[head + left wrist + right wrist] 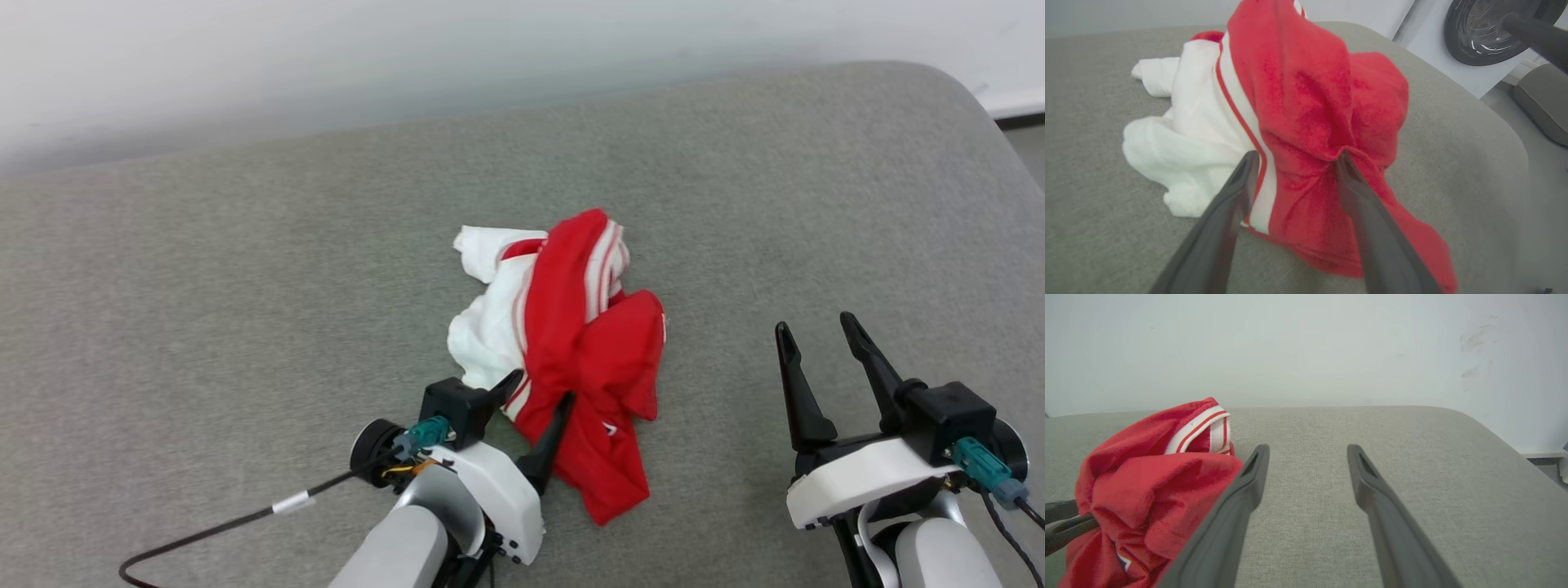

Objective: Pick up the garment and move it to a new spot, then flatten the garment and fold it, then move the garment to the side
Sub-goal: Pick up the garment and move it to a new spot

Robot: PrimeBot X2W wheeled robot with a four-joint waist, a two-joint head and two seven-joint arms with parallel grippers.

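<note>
The garment (588, 343) lies crumpled in a heap mid-surface, bright red with white sleeve panels and red-and-white striped trim. My left gripper (540, 389) is open at the heap's near edge, its two fingers straddling a bunched fold of red and white cloth (1306, 102). The fingertips (1251, 159) touch the fabric on both sides. My right gripper (816, 331) stands open to the right of the heap, apart from it, with nothing between its fingers. In the right wrist view the garment (1151, 477) bulges at the left beside that gripper (1308, 449).
A grey padded surface (245, 286) carries everything, with a rounded far right corner (939, 90) and a pale wall behind. A black cable (212, 531) trails at the lower left. A washing machine's round door (1478, 32) stands beyond the surface's right edge.
</note>
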